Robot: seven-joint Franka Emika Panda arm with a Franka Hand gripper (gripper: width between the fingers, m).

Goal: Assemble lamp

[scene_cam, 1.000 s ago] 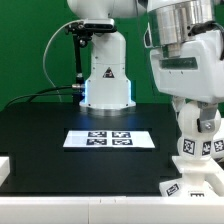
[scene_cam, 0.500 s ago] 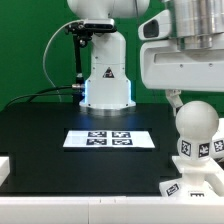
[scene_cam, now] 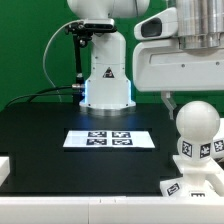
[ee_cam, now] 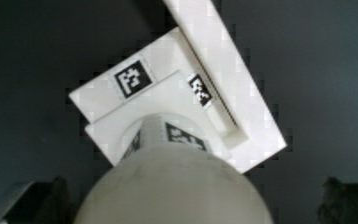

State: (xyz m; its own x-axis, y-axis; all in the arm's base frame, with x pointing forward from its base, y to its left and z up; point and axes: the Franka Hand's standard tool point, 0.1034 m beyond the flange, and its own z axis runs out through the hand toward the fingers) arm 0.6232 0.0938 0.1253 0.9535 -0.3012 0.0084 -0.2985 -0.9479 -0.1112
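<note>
The round white lamp bulb stands upright on the blocky tagged lamp base at the exterior view's right front. My gripper hangs just above the bulb, open and holding nothing; one pale grey finger shows beside the bulb's top. In the wrist view the bulb fills the space between my fingers, which stand wide apart and clear of it. The base lies under it. The shade is out of view.
The marker board lies flat on the black table at mid-centre. The robot's pedestal stands behind it. A white ledge runs along the table's front edge, and a white bar lies beside the base.
My gripper has risen off the bulb. One second ago the hand covered it; now the whole bulb stands free on the base.
</note>
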